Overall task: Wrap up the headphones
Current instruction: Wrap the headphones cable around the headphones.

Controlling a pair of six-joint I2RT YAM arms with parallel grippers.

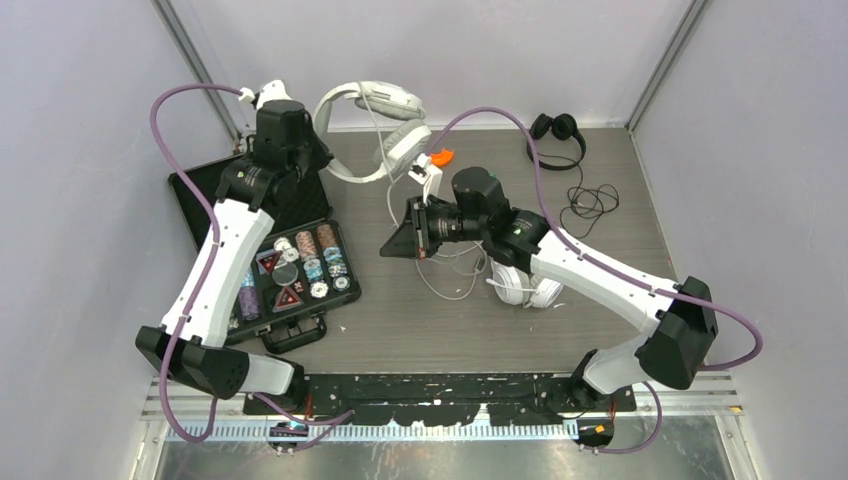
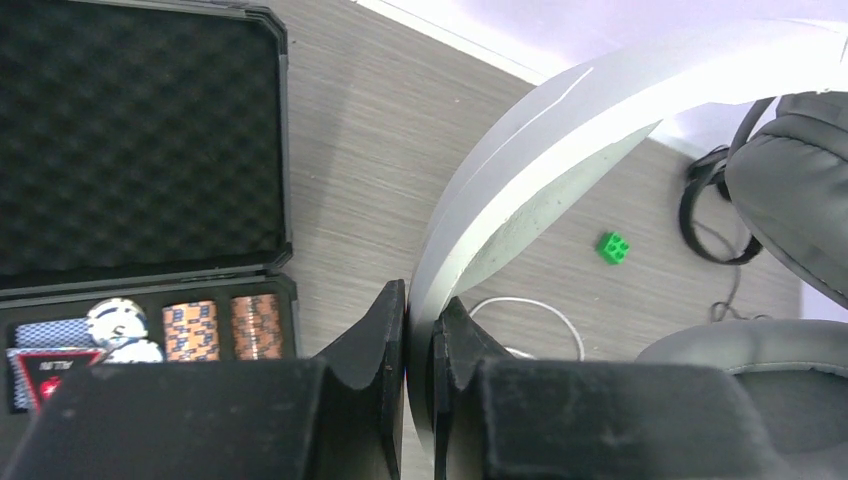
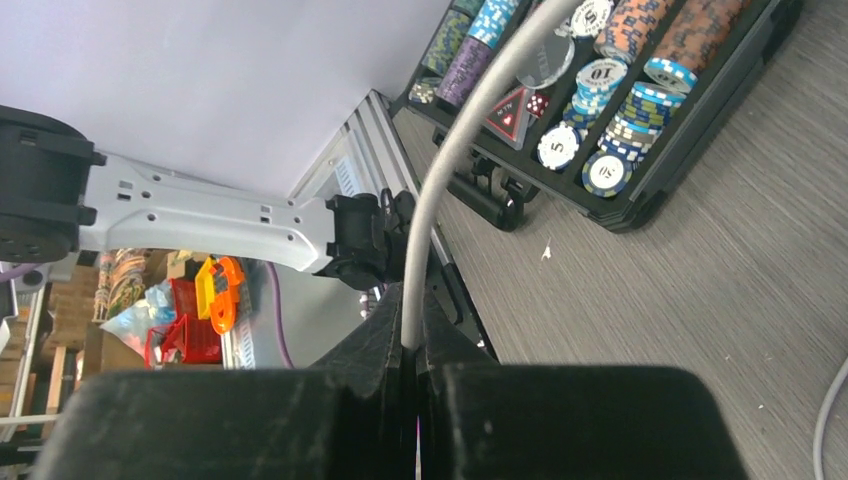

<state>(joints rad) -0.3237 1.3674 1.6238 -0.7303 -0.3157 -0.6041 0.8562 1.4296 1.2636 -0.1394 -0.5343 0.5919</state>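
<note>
Right gripper [image 3: 410,345]: fingers together, clamped on the white cable [image 3: 452,160]. The cable comes up out of the jaws in one smooth curve, and nothing else is caught between them.

Left gripper [image 2: 420,300]: clamped across the headband [image 2: 530,160] of the white headset [image 1: 385,100]. The band stands edge-on between the pads, with a grey ear cushion [image 2: 800,190] just to the right of them.

Location of the work piece: the white headset is held at the back of the table [image 1: 420,320], near the rear wall. Its cable drops from the ear cup toward my right gripper at mid-table. In the top view slack cable lies looped on the table below that gripper.

Other items:
- A second white headset [image 1: 520,285] lies under my right forearm.
- The black headset [image 1: 557,128] sits at the back right, with its black cable loose beside it.
- An open poker chip case [image 2: 130,130] lies on the left, close to my left arm.
- A small green block [image 2: 613,247] lies on the table.

Assessment: the step in hand is the start of winding the first headset, with one arm anchoring it and the other holding the cable. Neither of the other two headsets looks wrapped.

Next move calls for: carrying the cable around the headset in even turns while the left grip stays firm. The line needs enough tension to lie flat, but not so much that it pulls at the ear cup. The slack must clear the second headset and the chip case.
</note>
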